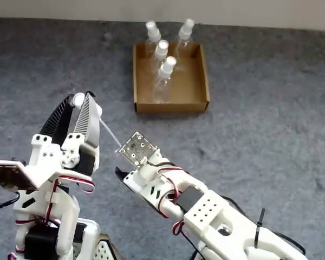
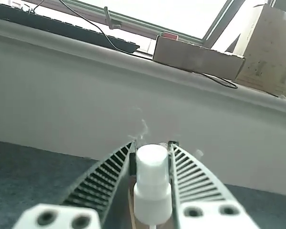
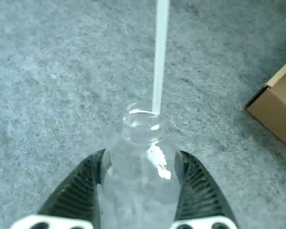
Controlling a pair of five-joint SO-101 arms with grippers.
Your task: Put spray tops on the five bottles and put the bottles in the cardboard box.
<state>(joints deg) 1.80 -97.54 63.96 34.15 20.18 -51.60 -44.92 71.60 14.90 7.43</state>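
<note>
Spray top [image 2: 151, 183], left of centre in the high view, is clamped between the left fingers [image 2: 109, 176], its tube [image 3: 158, 57] set in the mouth of the bottle [image 3: 140, 167] clamped between the right fingers [image 3: 81, 191].

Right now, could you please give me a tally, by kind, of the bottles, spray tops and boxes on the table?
capped bottles: 4
open bottle: 1
loose spray top: 1
cardboard box: 1
Total: 7

Five bottles [image 3: 140, 176]; five spray tops [image 2: 151, 176]; one cardboard box [image 1: 170, 107].
</note>
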